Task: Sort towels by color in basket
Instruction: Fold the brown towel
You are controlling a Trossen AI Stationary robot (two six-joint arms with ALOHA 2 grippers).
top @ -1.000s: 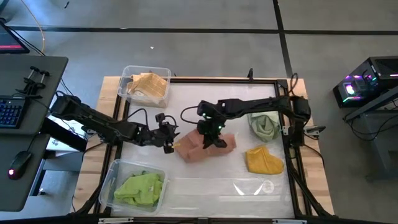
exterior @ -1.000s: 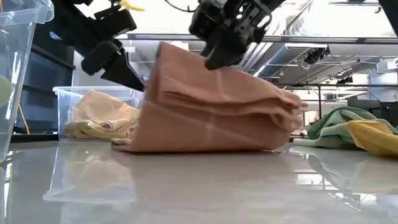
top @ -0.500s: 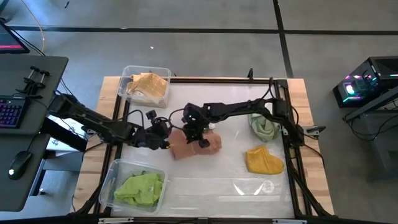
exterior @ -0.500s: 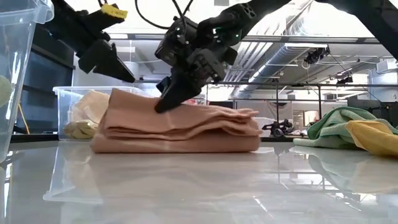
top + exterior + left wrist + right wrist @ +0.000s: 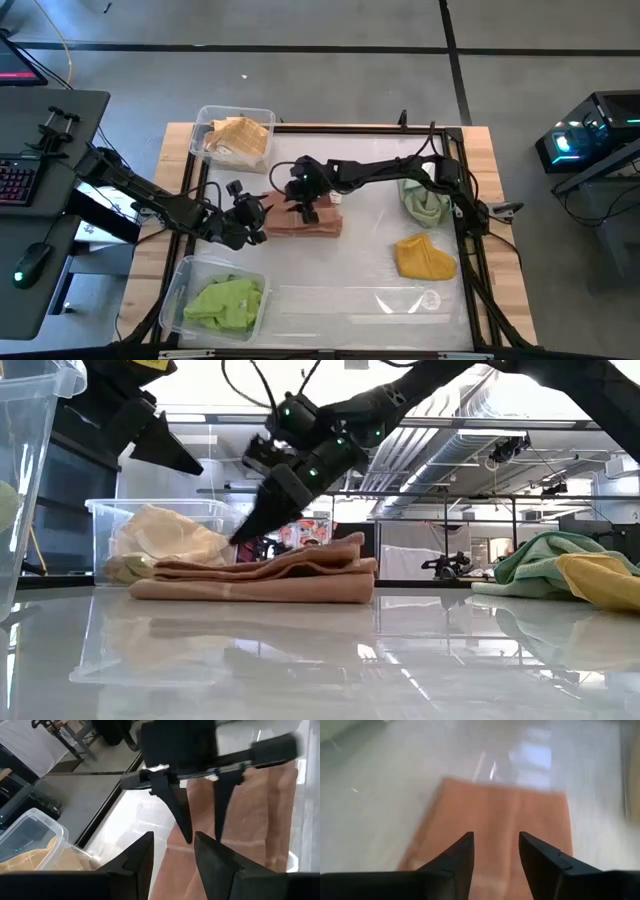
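The soft pink-brown folded towel [image 5: 303, 222] lies flat on the white table [image 5: 330, 300]. The right gripper [image 5: 301, 206] hangs just above it, fingers apart, holding nothing. The left gripper [image 5: 258, 213] waits beside it, part open and, I think, empty. Lift straight up so the fold stays neat.

Both grippers crowd the pink towel [image 5: 305, 222]; open table [image 5: 340, 300] lies at six o'clock of it.

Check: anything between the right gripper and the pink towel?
Nothing visible. The right gripper hangs open just above the folded pink towel, with bare air between. The left gripper sits open well above the towel's left edge, off to one side.
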